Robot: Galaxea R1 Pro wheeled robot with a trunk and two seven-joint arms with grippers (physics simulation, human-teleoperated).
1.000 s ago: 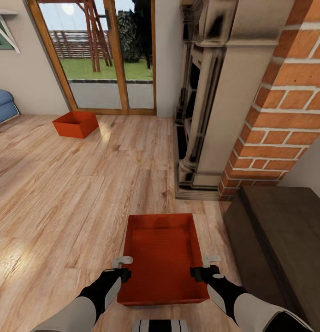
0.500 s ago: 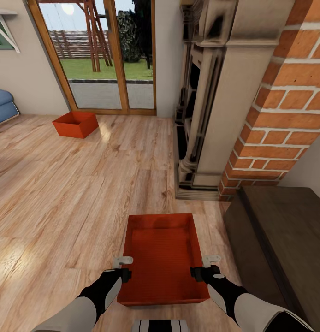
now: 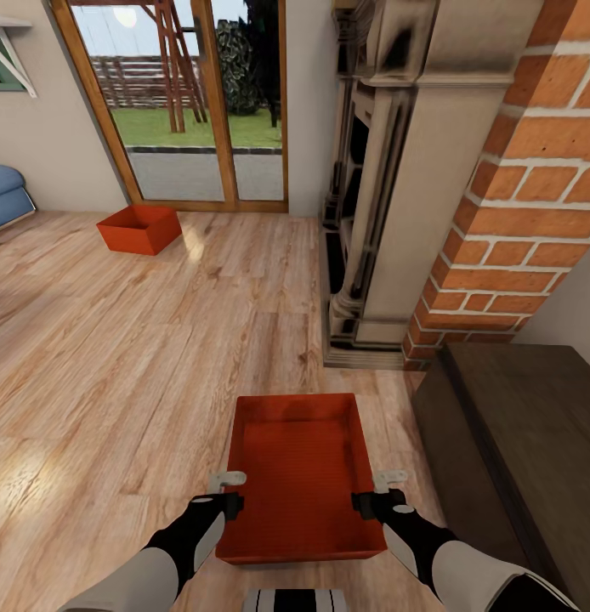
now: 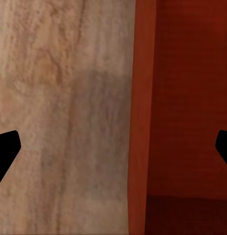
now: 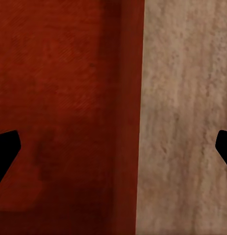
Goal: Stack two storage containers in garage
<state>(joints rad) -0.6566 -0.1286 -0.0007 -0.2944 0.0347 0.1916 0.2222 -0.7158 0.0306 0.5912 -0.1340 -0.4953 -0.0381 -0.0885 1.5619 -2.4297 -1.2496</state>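
Observation:
I am in the living room, on light wood planks (image 3: 116, 382). One orange-red storage container (image 3: 299, 463) lies on them just ahead of me. My left gripper (image 3: 229, 495) is open and straddles its left wall (image 4: 142, 98), one finger outside and one inside. My right gripper (image 3: 377, 493) is open astride the right wall (image 5: 128, 98) in the same way. Both wrist views show the fingertips (image 4: 5, 152) (image 5: 5, 152) spread wide. The second storage container (image 3: 140, 228) sits far off by the glass doors. The garage is out of view.
A brick fireplace (image 3: 533, 212) with a pale stone surround (image 3: 388, 212) rises at the right. A dark wooden bench (image 3: 516, 442) stands close on the right of the near container. Wood-framed glass doors (image 3: 184, 102) are at the back, and a blue sofa (image 3: 6, 195) at far left.

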